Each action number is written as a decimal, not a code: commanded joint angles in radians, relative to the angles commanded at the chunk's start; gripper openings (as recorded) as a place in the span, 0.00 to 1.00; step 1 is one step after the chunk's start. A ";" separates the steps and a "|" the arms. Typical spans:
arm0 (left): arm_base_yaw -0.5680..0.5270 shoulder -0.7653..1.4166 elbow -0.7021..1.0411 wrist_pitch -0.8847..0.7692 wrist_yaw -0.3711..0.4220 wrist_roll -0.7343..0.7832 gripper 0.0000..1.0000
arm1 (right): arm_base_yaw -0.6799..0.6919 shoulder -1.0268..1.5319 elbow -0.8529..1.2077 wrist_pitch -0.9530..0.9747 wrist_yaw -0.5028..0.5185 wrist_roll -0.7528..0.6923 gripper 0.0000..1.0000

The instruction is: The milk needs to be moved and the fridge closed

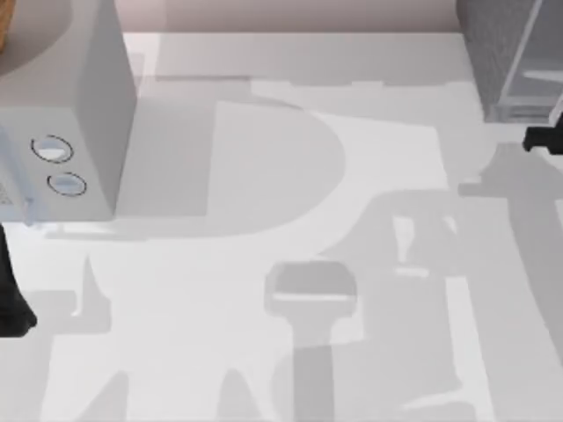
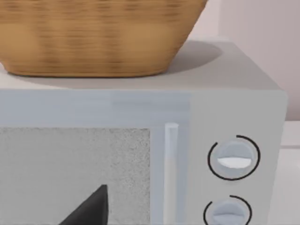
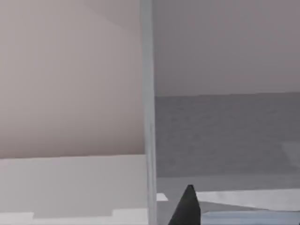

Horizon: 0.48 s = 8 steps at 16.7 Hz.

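1. Table (image 1: 290,176): a pale surface that is carrying two grey boxes, one at each far corner, and is lying under broad soft shadows.
2. Fridge (image 1: 497,44): the dark, speckled grey box that is standing at the far right corner of the table. Its paler door panel (image 1: 532,61) is angling away from the body, so the fridge is standing open. In the right wrist view the thin pale door edge (image 3: 147,112) is running upright, with the dark grey interior (image 3: 225,136) lying beside it.
3. Milk: no carton is showing up in any view, so its place cannot be told.
4. Microwave (image 1: 66,114): the lighter, smooth grey box with two round dials (image 1: 58,165) that is sitting at the far left of the table. The left wrist view is facing its front, where the speckled window (image 2: 75,173), the upright handle (image 2: 171,168) and the dials (image 2: 233,158) are showing.
5. Basket (image 2: 93,37): a woven tan basket that is resting on top of the microwave.
6. Right gripper (image 1: 544,139): a dark tip that is hanging at the right edge, just near the fridge; whether it is open or closed cannot be told.
7. Left gripper (image 1: 13,299): a dark form that is sitting at the left edge, near the microwave's front; its state cannot be told.
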 joint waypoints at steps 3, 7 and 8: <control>0.000 0.000 0.000 0.000 0.000 0.000 1.00 | -0.087 -0.088 -0.071 0.028 -0.103 -0.027 0.00; 0.000 0.000 0.000 0.000 0.000 0.000 1.00 | -0.101 -0.103 -0.084 0.033 -0.121 -0.032 0.00; 0.000 0.000 0.000 0.000 0.000 0.000 1.00 | -0.101 -0.103 -0.084 0.033 -0.121 -0.032 0.00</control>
